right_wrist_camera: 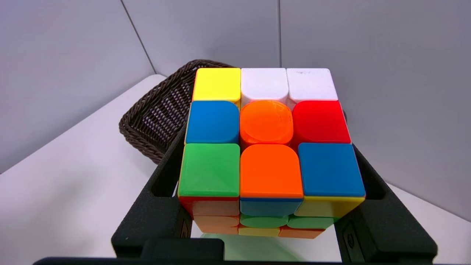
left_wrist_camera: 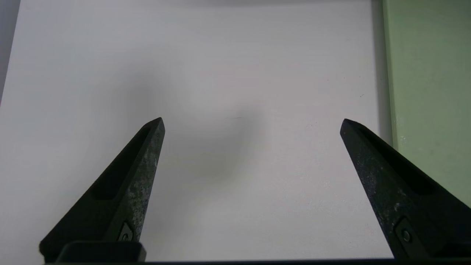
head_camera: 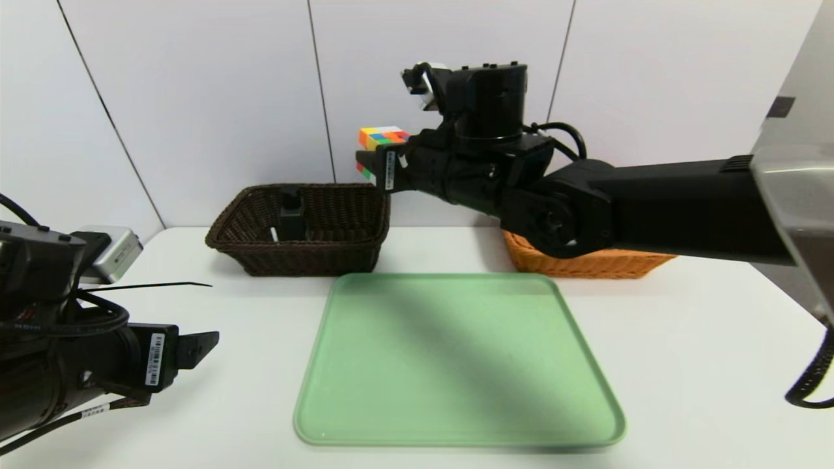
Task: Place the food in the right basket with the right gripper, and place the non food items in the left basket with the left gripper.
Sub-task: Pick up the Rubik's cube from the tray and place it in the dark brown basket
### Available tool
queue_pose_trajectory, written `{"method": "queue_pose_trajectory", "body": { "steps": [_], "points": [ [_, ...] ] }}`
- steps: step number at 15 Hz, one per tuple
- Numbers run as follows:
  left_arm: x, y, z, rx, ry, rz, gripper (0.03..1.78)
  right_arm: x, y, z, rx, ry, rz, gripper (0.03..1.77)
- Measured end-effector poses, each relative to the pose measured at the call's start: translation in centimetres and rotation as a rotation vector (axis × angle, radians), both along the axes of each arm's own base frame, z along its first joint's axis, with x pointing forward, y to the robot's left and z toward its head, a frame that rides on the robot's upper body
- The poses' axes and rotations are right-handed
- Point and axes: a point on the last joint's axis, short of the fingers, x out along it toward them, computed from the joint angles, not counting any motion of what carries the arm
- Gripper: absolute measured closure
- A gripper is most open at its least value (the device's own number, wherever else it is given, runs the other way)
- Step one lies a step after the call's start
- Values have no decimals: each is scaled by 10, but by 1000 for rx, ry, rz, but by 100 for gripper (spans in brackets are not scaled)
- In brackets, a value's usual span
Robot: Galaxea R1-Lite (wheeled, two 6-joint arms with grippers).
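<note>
My right gripper (head_camera: 373,166) is shut on the multicoloured puzzle cube (head_camera: 383,137), held high in the air just above and beside the right end of the dark brown left basket (head_camera: 339,251). In the right wrist view the cube (right_wrist_camera: 270,147) sits between both black fingers (right_wrist_camera: 162,191) with the dark basket (right_wrist_camera: 154,114) behind it. A black bottle (head_camera: 291,215) stands in that basket, with a thin white pen (head_camera: 273,233) beside it. The light orange right basket (head_camera: 586,264) is mostly hidden behind my right arm. No fruit shows. My left gripper (head_camera: 202,345) (left_wrist_camera: 252,123) hangs open, empty, over the table at the near left.
A light green tray (head_camera: 456,417) lies bare in the middle of the white table (head_camera: 704,339), its edge (left_wrist_camera: 427,92) just beside my left gripper. A thin black cable (head_camera: 156,284) sticks out over the table from my left arm. White wall panels stand close behind the baskets.
</note>
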Motion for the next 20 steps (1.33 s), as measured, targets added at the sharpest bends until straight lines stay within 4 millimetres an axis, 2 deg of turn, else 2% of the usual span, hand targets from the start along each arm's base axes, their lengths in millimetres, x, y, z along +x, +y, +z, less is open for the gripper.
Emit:
{"method": "queue_pose_trajectory", "body": {
  "steps": [3, 7, 15, 20],
  "points": [
    [1, 0, 1, -2, -3, 1, 12, 15, 18, -14, 5, 0, 9, 80],
    [1, -1, 0, -2, 2, 0, 12, 30, 34, -51, -30, 40, 24, 80],
    [7, -3, -5, 10, 28, -5, 12, 50, 42, -84, 7, -2, 22, 80],
    [9, -5, -9, 15, 47, -10, 12, 55, 47, -100, 18, -14, 37, 80]
  ]
}}
